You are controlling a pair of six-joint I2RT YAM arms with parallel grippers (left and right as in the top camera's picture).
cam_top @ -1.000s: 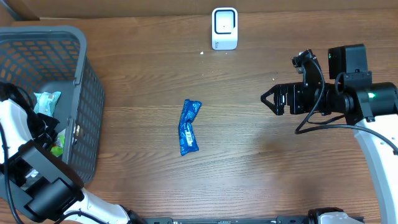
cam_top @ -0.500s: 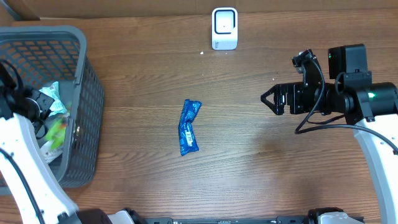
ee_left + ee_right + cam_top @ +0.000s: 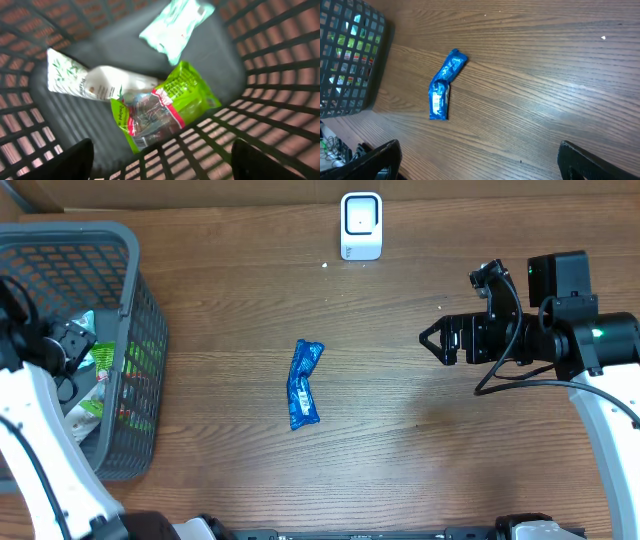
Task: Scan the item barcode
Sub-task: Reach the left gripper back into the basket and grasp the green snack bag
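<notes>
**Operator:** Overhead exposure?

**Technician:** Bright, even and diffuse. The brown wood-grain table (image 3: 400, 480) shows no glare. A soft shadow lies on the 6 o'clock side of the black right arm (image 3: 560, 345). The white box-shaped scanner (image 3: 361, 225) at 12 o'clock is close to washed out.

**Operator:** Left wrist view?

**Technician:** Motion-blurred in part. The dark grey plastic mesh basket (image 3: 270, 60) smears, and print on the green-and-red crinkled packet (image 3: 165, 107) is unreadable. The left gripper fingertips (image 3: 65, 162), at 7 and 5 o'clock, are dark and unfocused.

**Operator:** Right wrist view?

**Technician:** Sharp. There is a pale sheen on the table at 3 o'clock and small highlights on the blue foil wrapper (image 3: 445, 85).
</notes>
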